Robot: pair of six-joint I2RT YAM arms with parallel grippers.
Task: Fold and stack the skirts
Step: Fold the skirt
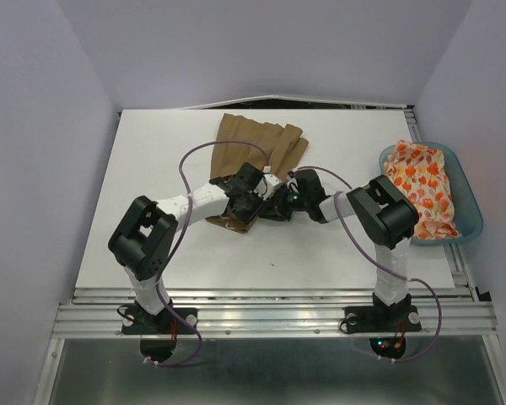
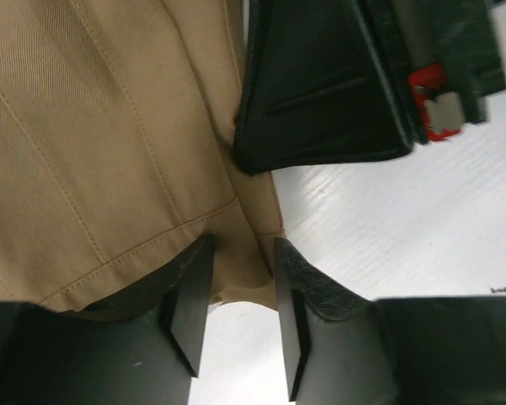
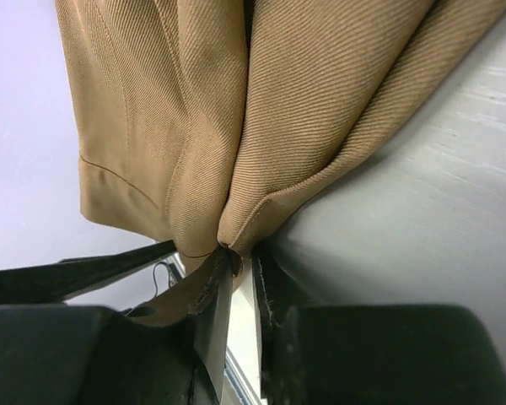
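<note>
Right pincer (image 3: 243, 261) pinches the tan skirt (image 1: 253, 139), left pincer (image 2: 243, 253) straddling its edge.

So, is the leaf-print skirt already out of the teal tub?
No, the top view shows the leaf-print skirt lying bunched inside the teal tub on the right.

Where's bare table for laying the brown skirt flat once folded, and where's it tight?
Bare white table left of the plain tan-brown cloth skirt, and the near strip in front of both grippers. Crowded at centre, where left gripper and right gripper meet at the skirt's near edge, and right, by the translucent teal plastic tub.
</note>
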